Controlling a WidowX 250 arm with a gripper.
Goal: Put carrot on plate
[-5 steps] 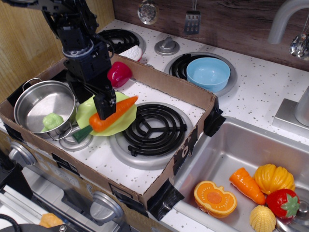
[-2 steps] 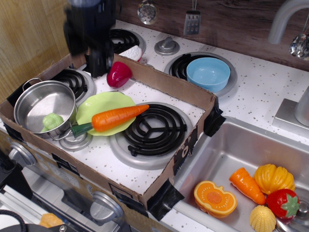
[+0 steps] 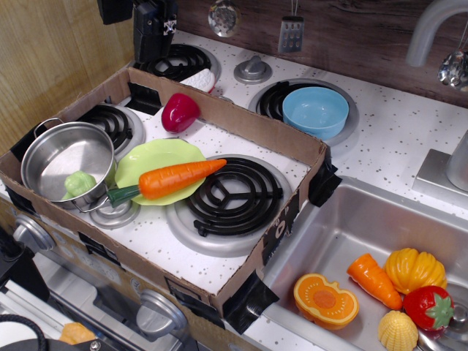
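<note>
The long orange carrot [image 3: 175,178] with its dark green stem end lies flat across the light-green plate [image 3: 155,155]. Its tip reaches out over the front burner and its stem sticks off the plate's left edge towards the pot. The plate sits inside the cardboard tray on the stove. My black gripper [image 3: 151,53] is high at the back left, over the rear burner, well clear of the carrot. It holds nothing; its dark fingers blend into the burner behind them.
A steel pot [image 3: 55,150] holding a small green piece [image 3: 79,183] stands left of the plate. A red toy vegetable [image 3: 180,111] lies behind it. The cardboard tray wall [image 3: 256,124] rings the area. A light-blue bowl [image 3: 315,110] sits at the back; a stubby carrot piece [image 3: 374,280] and other toy vegetables lie in the sink.
The gripper let go of the carrot, which now lies on the plate, and it has risen almost straight up.
</note>
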